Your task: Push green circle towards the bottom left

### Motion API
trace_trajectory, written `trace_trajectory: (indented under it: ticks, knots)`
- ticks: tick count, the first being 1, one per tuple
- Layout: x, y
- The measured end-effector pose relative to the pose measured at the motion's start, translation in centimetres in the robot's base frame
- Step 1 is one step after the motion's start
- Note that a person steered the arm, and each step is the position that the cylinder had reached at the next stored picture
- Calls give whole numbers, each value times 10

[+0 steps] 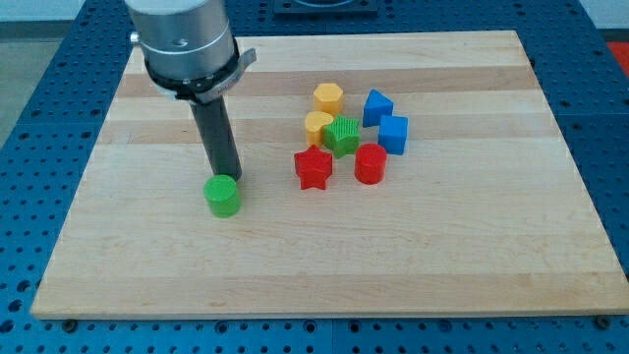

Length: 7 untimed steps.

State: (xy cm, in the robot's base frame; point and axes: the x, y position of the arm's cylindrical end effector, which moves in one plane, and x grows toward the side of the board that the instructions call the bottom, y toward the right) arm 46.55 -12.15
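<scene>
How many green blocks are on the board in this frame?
2: the green circle just below my tip, alone at the view's left, and a green star inside the cluster. None appear hidden.

my tip (pixel 232 179) — down, rod upright

**Bright, even light, sharp throughout**

The wooden table (pixel 324 246) is lit evenly from overhead, with no glare. Blocks cast only short, soft shadows at their bases. The rod (pixel 218 138) throws a faint shadow toward 5 o'clock. Focus holds edge to edge; no visible distortion.
</scene>
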Motion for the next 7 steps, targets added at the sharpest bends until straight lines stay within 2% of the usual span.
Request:
trace_trajectory:
  ticks: [2, 3, 7]
  knots:
    - [7, 25]
    - [24, 35]
    - [34, 1]
